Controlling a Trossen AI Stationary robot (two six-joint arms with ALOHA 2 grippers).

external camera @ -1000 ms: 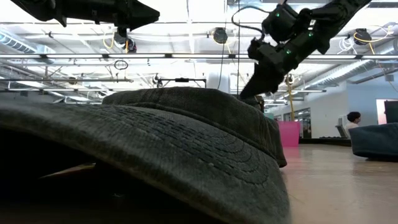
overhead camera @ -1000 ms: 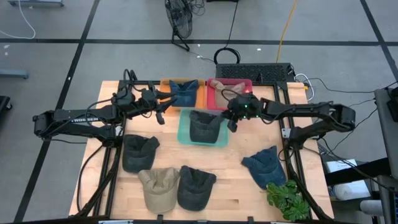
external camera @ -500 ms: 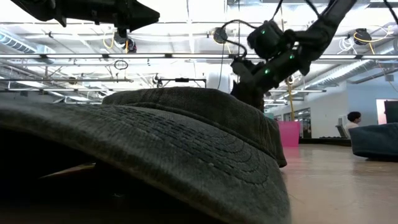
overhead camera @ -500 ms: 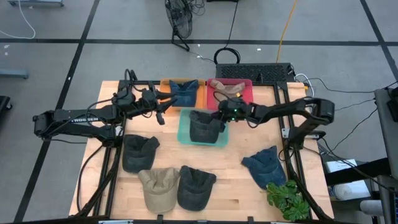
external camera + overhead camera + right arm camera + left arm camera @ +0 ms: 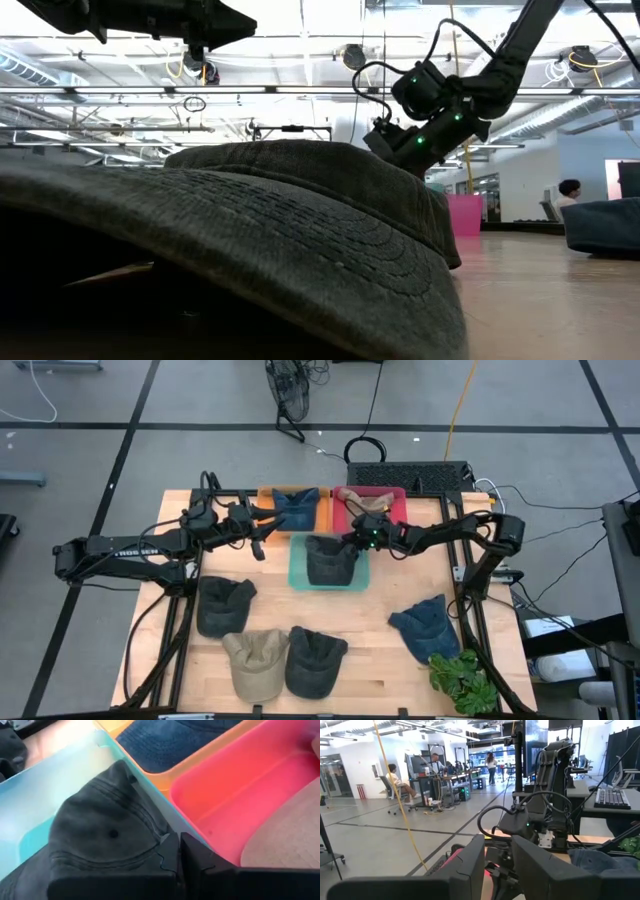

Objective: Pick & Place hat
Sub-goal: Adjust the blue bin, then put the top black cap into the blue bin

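Note:
A dark grey hat [image 5: 328, 560] lies in the teal tray [image 5: 300, 578] at mid-table; the right wrist view shows its crown [image 5: 100, 835]. My right gripper [image 5: 358, 544] is shut, low over the tray's far right corner, at the hat's edge. In the low view it shows as [image 5: 398, 150], behind a big dark hat [image 5: 300, 220]. My left gripper [image 5: 258, 532] is open and hovers left of the orange tray [image 5: 268, 495], touching nothing. My right gripper comes slanting down from the table's right side. Its shut fingertips [image 5: 170, 851] are against the hat's edge [image 5: 161, 838], beside the teal tray's wall. Whether a fold of cloth is pinched between them, I cannot tell. The hat lies flat in the tray.
The orange tray holds a blue hat [image 5: 296, 508]; the pink tray [image 5: 340, 520] holds a tan hat [image 5: 362, 498]. Loose on the near half lie a dark hat [image 5: 224, 605], a tan hat [image 5: 256, 660], a dark hat [image 5: 316, 658] and a blue hat [image 5: 428, 624]. A plant [image 5: 462, 680] stands at the near right corner.
My right gripper has moved toward the table's left and down, from beside the teal tray's right edge to the hat's edge at the far right corner, while its arm folded in closer. The left arm kept still.

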